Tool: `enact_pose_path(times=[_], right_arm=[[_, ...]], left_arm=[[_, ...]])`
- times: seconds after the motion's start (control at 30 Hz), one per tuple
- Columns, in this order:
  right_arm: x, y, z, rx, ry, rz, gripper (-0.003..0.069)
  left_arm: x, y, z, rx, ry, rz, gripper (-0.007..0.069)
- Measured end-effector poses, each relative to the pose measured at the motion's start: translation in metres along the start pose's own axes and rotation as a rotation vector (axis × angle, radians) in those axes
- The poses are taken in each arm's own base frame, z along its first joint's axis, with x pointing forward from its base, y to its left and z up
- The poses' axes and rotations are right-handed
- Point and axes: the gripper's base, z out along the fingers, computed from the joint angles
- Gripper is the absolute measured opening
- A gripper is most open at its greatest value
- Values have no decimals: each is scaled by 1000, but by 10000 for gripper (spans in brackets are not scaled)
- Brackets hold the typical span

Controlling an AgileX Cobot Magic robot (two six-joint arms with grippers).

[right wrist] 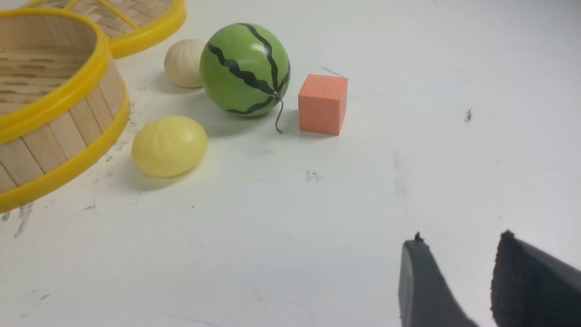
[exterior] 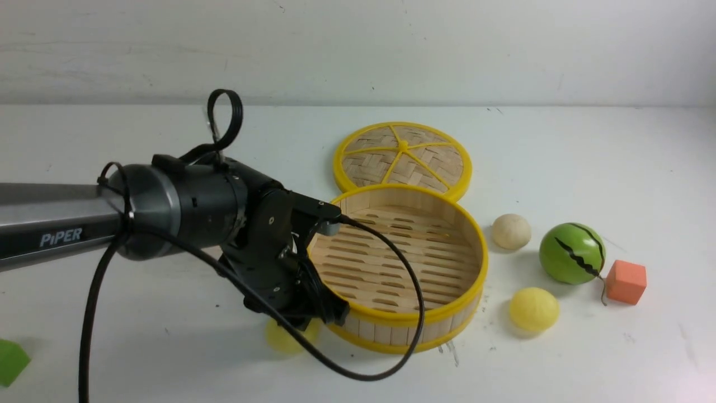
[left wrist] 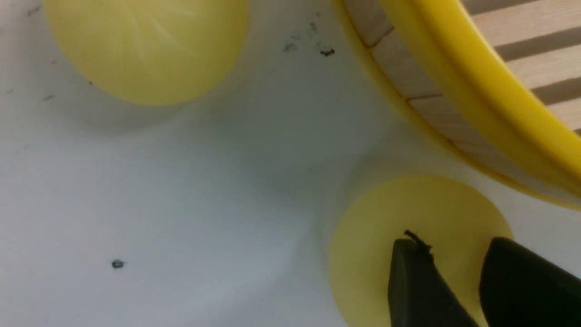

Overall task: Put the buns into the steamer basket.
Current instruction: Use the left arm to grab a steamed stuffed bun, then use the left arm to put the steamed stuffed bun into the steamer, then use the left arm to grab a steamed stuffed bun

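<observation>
While the basket [exterior: 482, 263] shows no bun in it, the left gripper [left wrist: 454, 249] hangs right over a yellow bun [left wrist: 408, 204].
That one lies on the table [exterior: 168, 358] just beside the basket's near wall. A 2nd yellow bun [left wrist: 145, 45] is close by, and the 3rd yellow bun [exterior: 533, 308] and the cream bun [exterior: 510, 230] lie off the basket's right side. Honestly the left fingers [left wrist: 417, 281] are a bit apart with the bun under them, and I can't tell if they're pinching it. The right gripper [right wrist: 460, 240] is parted above the table, holding nothing. These look light, squishy and roly, so I'd guess a gentle pinch across the widest part, or it squirts out.
</observation>
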Motion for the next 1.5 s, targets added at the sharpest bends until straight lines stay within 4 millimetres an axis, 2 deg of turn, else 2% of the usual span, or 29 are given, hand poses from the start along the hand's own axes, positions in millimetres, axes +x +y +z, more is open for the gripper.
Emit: enact_pose_path(times=[0.1,0.17,0.27,0.33,0.37,0.43,0.5,0.53,0.57,0.6,0.7,0.73,0.77,0.8,0.83,0.87,0.93,1.03,1.07,1.1,1.2,1.27,1.3,1.33,1.37,1.4,1.43,1.47,1.5], right_arm=[[0,0,0,0,0,0,241],[0,0,0,0,0,0,241],[0,0,0,0,0,0,241],[0,0,0,0,0,0,241],[0,0,0,0,0,0,241],[0,0,0,0,0,0,241],[0,0,0,0,0,0,241],[0,0,0,0,0,0,241],[0,0,0,0,0,0,241],[0,0,0,0,0,0,241],[0,0,0,0,0,0,241],[0,0,0,0,0,0,241],[0,0,0,0,0,0,241],[0,0,0,0,0,0,241],[0,0,0,0,0,0,241],[0,0,0,0,0,0,241],[0,0,0,0,0,0,241],[0,0,0,0,0,0,241],[0,0,0,0,0,0,241],[0,0,0,0,0,0,241],[0,0,0,0,0,0,241],[0,0,0,0,0,0,241],[0,0,0,0,0,0,241],[0,0,0,0,0,0,241],[0,0,0,0,0,0,241],[0,0,0,0,0,0,241],[0,0,0,0,0,0,241],[0,0,0,0,0,0,241],[0,0,0,0,0,0,241]], left_arm=[[0,0,-1,-2,9,0,15],[1,1,-3,-6,19,2,-13],[2,1,-13,-12,41,2,-13],[-2,1,-41,-3,21,-12,-13],[-2,1,-46,0,14,-12,-13],[-14,-1,-78,40,-82,-5,-13],[-29,-5,-101,77,-181,19,-13],[-40,-7,-110,92,-227,34,-13],[-42,-7,-110,95,-232,39,-13],[-53,-9,-110,99,-256,51,-13],[-75,-10,-87,78,-253,78,-13],[-77,-10,-85,72,-251,83,-13],[-87,-10,-61,45,-225,104,-13],[-92,-10,-47,27,-210,118,-13],[-97,-9,-34,9,-196,133,-13],[-97,-9,-34,9,-196,133,-13],[-107,-7,-4,-38,-170,142,0],[-112,-6,7,-58,-155,147,40],[-115,-6,6,-60,-152,143,81],[-115,-6,5,-59,-150,142,88],[-117,-7,-14,-50,-128,108,245],[-116,-6,-24,-48,-122,93,302],[-115,-5,-50,-45,-131,79,368],[-115,-5,-54,-45,-133,79,383],[-112,-1,-86,-49,-156,69,421],[-111,0,-90,-49,-158,67,428],[-107,8,-113,-56,-170,49,438],[-106,9,-115,-57,-164,44,438],[-97,30,-131,-69,-142,-6,415]])
